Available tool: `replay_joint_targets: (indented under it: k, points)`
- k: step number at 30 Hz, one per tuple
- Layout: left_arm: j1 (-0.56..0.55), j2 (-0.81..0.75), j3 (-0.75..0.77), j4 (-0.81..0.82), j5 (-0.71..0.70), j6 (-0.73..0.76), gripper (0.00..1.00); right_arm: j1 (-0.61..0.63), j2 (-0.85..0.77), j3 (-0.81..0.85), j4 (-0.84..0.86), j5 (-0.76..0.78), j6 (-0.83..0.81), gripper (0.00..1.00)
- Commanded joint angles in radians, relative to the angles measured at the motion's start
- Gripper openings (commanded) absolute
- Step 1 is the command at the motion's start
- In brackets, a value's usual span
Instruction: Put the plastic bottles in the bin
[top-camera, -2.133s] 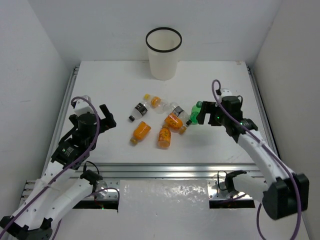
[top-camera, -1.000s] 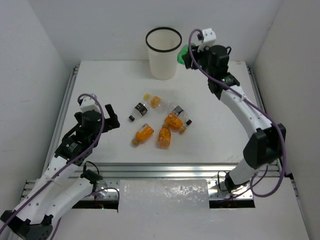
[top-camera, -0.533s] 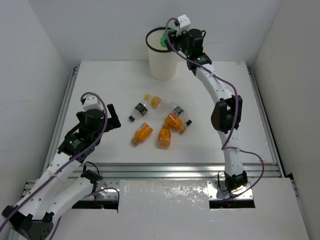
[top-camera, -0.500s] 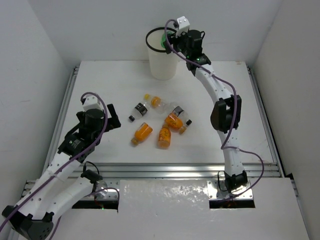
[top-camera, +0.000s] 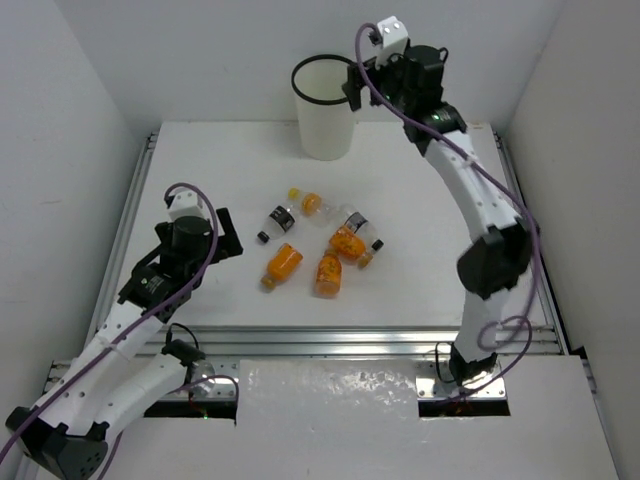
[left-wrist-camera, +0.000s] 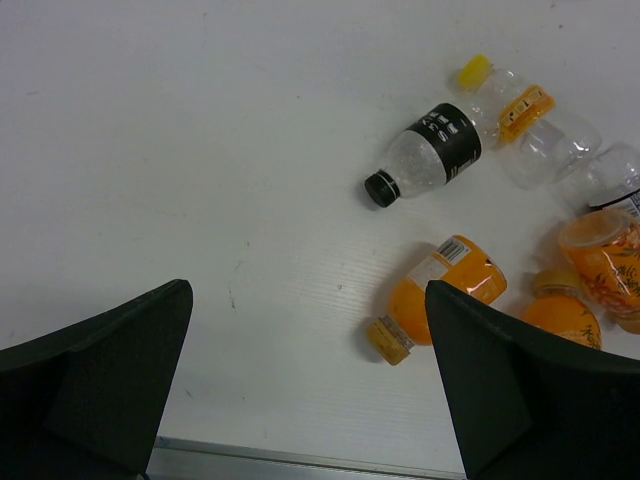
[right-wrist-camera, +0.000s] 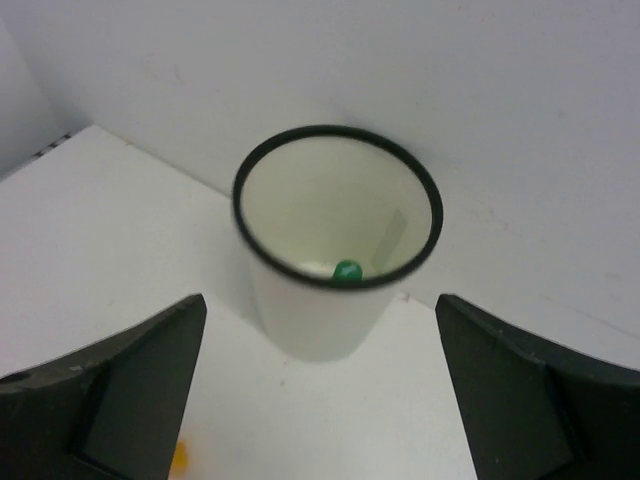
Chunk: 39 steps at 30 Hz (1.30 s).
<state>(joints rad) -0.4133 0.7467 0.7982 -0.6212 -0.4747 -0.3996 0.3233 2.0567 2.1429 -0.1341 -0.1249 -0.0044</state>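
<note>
Six bottles (top-camera: 328, 274) or so are lying loose in the middle of the table (top-camera: 200, 170), and one green bottle (right-wrist-camera: 347, 270) is down inside the bin (top-camera: 327, 130) at the top centre of the overhead view; only a green bit shows past the rim. The right gripper (top-camera: 355, 85) hangs up beside the bin's rim, fingers spread wide with nothing in them. The left gripper (top-camera: 220, 237) is just as empty and wide apart, hovering at the left of the pile. I'd guess these handle easy enough: small, light, smooth plastic that'll roll if you nudge it. The orange ones and the clear ones look empty and would probably squash under a hard pinch. I'd grab across the middle of the body, not the cap. The orange bottle (left-wrist-camera: 445, 290) at lower right of the left wrist view and the clear bottle (left-wrist-camera: 430, 155) with the black cap lie apart from the huddle, so they look like the easiest picks.
</note>
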Motion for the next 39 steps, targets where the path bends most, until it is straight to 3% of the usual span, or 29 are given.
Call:
replay_joint_targets:
  k: [1, 2, 3, 8, 11, 21, 28, 32, 36, 39]
  points:
    - [0.018, -0.010, 0.027, 0.040, 0.013, 0.008, 1.00, 0.003, -0.258, -0.258, -0.223, -0.015, -0.014, 0.94]
    - [0.019, -0.020, 0.027, 0.041, 0.018, 0.011, 1.00, 0.003, -0.306, -0.455, -0.234, -0.006, -0.003, 0.92]
    - [0.021, -0.026, 0.026, 0.046, 0.025, 0.011, 1.00, 0.002, -0.390, -0.550, -0.210, -0.004, -0.002, 0.91]
    - [0.024, -0.046, 0.019, 0.051, 0.041, 0.016, 1.00, 0.003, -0.506, -0.909, -0.153, -0.036, 0.047, 0.88]
    - [0.022, -0.046, 0.018, 0.052, 0.044, 0.018, 1.00, 0.003, -0.497, -0.963, -0.113, -0.077, 0.066, 0.87]
    - [0.022, -0.032, 0.018, 0.051, 0.044, 0.019, 1.00, 0.003, -0.264, -0.920, -0.182, -0.157, 0.030, 0.84]
    - [0.022, -0.029, 0.019, 0.054, 0.054, 0.022, 1.00, 0.003, -0.161, -0.920, -0.127, -0.116, 0.037, 0.77]
    - [0.022, -0.015, 0.021, 0.055, 0.062, 0.027, 1.00, 0.003, -0.130, -0.917, -0.072, -0.090, 0.018, 0.67]
    - [0.021, 0.000, 0.030, 0.058, 0.090, 0.033, 1.00, 0.002, -0.189, -0.952, -0.036, 0.002, 0.023, 0.29]
    - [0.022, 0.029, 0.067, 0.054, 0.155, 0.030, 1.00, 0.002, -0.303, -1.052, 0.031, 0.061, 0.095, 0.25]
